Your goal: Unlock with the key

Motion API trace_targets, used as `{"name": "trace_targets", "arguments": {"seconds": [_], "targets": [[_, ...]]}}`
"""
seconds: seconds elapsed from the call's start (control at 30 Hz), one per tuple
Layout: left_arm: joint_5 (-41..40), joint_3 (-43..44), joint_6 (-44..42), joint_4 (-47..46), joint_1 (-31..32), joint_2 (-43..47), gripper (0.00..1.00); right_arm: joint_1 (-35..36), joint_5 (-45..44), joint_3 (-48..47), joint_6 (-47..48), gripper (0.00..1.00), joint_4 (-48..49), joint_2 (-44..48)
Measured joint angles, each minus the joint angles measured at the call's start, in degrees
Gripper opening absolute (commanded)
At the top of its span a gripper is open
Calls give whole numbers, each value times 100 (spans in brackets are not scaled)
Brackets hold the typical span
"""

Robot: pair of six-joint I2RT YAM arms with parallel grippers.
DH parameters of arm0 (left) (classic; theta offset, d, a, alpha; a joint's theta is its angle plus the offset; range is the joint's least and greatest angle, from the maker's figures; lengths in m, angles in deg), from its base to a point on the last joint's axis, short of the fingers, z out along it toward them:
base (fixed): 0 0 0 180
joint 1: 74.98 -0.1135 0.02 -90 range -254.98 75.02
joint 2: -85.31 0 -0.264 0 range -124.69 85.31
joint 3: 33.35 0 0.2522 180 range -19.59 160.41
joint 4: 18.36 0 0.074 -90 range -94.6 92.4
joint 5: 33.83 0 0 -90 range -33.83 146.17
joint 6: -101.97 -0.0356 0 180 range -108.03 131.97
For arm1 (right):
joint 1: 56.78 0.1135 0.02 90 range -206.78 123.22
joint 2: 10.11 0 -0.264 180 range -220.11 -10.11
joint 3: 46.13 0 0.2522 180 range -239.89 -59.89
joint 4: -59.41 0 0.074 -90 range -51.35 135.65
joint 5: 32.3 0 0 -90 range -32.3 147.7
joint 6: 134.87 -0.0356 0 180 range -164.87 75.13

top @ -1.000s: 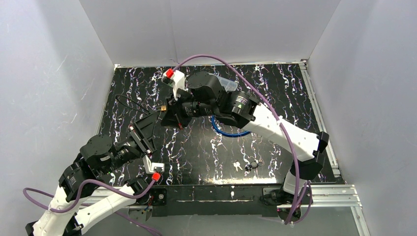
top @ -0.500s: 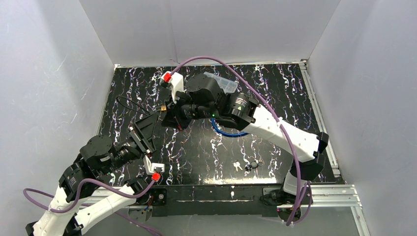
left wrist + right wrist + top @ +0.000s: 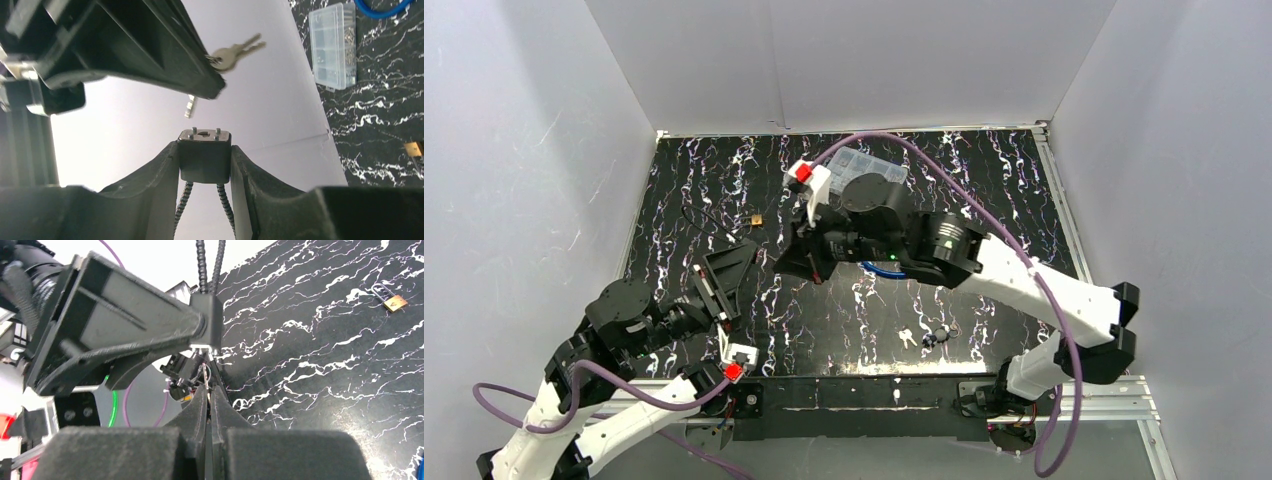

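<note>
My left gripper [image 3: 205, 148] is shut on a black padlock [image 3: 205, 161], its silver keyhole face turned up and its cable shackle [image 3: 181, 205] hanging between the fingers. My right gripper [image 3: 209, 392] is shut on a key [image 3: 205, 374]. In the left wrist view the key blade [image 3: 189, 106] points down at the keyhole from a short gap above, and spare keys [image 3: 235, 50] on the same ring stick out past the right finger. From above, the left gripper [image 3: 732, 262] and right gripper [image 3: 807, 262] face each other, and the lock is hidden between them.
A small brass padlock [image 3: 754, 217] lies on the black marbled table [image 3: 984, 190]. A clear plastic box [image 3: 874, 165] and a blue cable loop [image 3: 884, 270] sit behind the right arm. Loose keys [image 3: 907, 337] lie near the front edge. White walls enclose three sides.
The right arm has swung right and toward the near edge, moving the key farther from the left gripper. The left arm has shifted only slightly.
</note>
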Motion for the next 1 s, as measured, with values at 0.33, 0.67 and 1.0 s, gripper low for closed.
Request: {"name": "trace_targets", "arguments": {"seconds": [0.33, 0.67, 1.0], "targets": [[205, -315, 310, -142, 2, 264, 0, 7, -306, -90, -87, 1, -52, 437], [234, -348, 518, -553, 2, 146, 0, -11, -339, -476, 11, 1, -608, 28], [372, -341, 621, -791, 2, 66, 0, -52, -297, -448, 142, 1, -931, 87]]}}
